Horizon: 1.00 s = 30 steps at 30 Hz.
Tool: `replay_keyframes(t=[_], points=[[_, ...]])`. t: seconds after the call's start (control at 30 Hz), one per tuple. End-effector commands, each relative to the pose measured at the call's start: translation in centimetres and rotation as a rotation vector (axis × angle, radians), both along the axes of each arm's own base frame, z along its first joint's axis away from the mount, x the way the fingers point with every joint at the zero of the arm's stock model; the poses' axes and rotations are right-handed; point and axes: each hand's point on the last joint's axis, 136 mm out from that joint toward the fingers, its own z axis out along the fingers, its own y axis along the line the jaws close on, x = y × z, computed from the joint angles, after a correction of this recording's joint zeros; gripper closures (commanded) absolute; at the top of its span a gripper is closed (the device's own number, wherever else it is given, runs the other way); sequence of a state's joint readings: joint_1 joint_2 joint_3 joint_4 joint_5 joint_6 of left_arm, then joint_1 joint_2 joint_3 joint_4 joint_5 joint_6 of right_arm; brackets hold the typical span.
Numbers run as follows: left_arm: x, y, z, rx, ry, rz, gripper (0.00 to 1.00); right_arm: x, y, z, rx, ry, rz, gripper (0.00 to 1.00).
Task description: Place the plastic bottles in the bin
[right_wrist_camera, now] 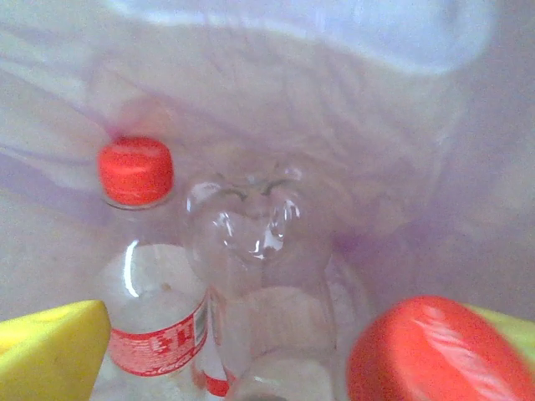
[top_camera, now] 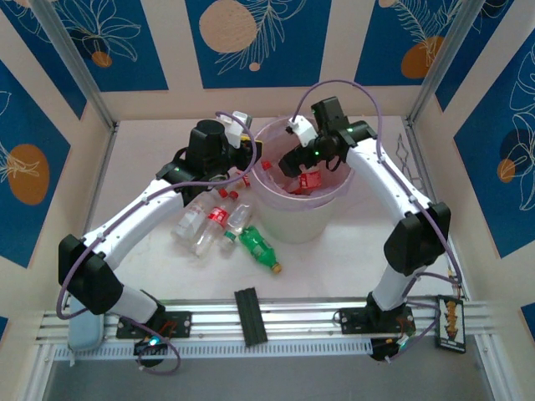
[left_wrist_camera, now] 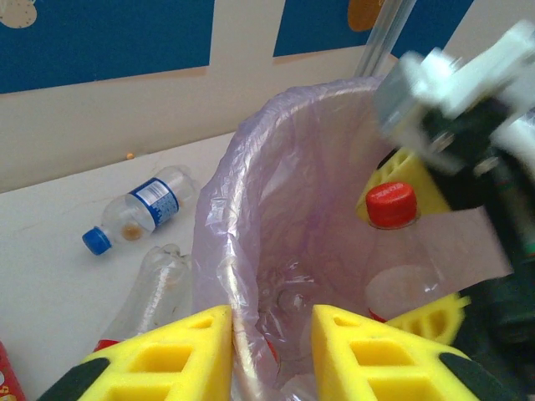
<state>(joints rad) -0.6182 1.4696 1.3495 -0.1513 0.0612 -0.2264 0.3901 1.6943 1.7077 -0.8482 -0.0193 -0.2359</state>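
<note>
Your left gripper (left_wrist_camera: 272,324) is closed on the rim of the bin (left_wrist_camera: 224,196), one yellow finger outside the wall and one inside, with the lilac liner bag (left_wrist_camera: 292,167) pinched between them. It seems to be steadying the bin.

Your right gripper (right_wrist_camera: 276,359) hangs inside the bin's mouth with its jaws wide apart. A red-capped bottle (right_wrist_camera: 435,351) sits between them, blurred and apparently loose rather than gripped. Below it, two clear bottles (right_wrist_camera: 159,284) already lie at the bottom of the bag.

On the table just left of the bin, a cluster of clear bottles (top_camera: 209,221) is waiting, with a green bottle (top_camera: 257,247) beside them. A blue-labelled bottle (left_wrist_camera: 138,209) lies farther out.

These bottles look empty, so expect them to be very light. Their thin walls will dent under the pads, and their round, slick sides will roll or squirt away from a glancing touch. Take each one across the middle of its body, around the label band and square to its long axis. The neck under the cap is stiffer if the body collapses.
</note>
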Motion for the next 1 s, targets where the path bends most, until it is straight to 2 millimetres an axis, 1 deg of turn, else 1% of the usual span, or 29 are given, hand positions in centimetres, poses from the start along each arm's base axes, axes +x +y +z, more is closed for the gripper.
replay_keyframes(t=[0.0,0.1,0.2,0.27,0.4,0.5,0.57,0.63,0.73,0.83,0.9,0.97], points=[[-1.1,-1.6,-0.5,-0.003,0.013,-0.06,0.7,-1.5,0.4,6.1,0.145,-0.086,0.029,0.01],[-1.1,-2.0,-0.6,-0.017,0.016,-0.065,0.7,-2.1,-0.1,8.6,0.215,-0.118,0.005,0.01],[-1.1,-2.5,-0.8,-0.025,0.02,-0.076,0.7,-2.2,-1.5,10.8,0.298,-0.154,-0.078,0.01],[-1.2,-2.8,-0.9,-0.029,0.026,-0.087,0.69,-2.6,-2.2,12.1,0.374,-0.19,-0.102,0.0],[-1.2,-2.9,-0.5,-0.025,0.018,-0.1,0.65,-2.9,-3.9,13.2,0.463,-0.211,-0.173,0.0],[-1.5,-2.5,0.5,-0.015,-0.012,-0.096,0.52,-2.9,-4.9,13.5,0.502,-0.207,-0.217,0.0],[-1.5,-2.0,1.1,-0.004,-0.032,-0.087,0.41,-2.9,-5.2,13.5,0.519,-0.197,-0.234,0.0],[-1.7,-1.5,2.0,0.002,-0.054,-0.076,0.25,-2.8,-5.2,13.3,0.53,-0.192,-0.242,0.0],[-2.1,-0.6,3.3,0.003,-0.087,-0.055,0.11,-2.7,-5.3,13.1,0.541,-0.185,-0.258,0.01],[-2.6,0.9,4.8,-0.006,-0.117,-0.008,0.0,-2.6,-5.7,13.2,0.546,-0.189,-0.281,0.0],[-2.9,2.3,5.7,-0.03,-0.123,0.039,0.0,-2.5,-5.9,13.1,0.55,-0.186,-0.293,0.0],[-3.8,3.5,6.7,-0.05,-0.142,0.055,0.0,-2.4,-6.1,13.0,0.553,-0.182,-0.303,0.0]])
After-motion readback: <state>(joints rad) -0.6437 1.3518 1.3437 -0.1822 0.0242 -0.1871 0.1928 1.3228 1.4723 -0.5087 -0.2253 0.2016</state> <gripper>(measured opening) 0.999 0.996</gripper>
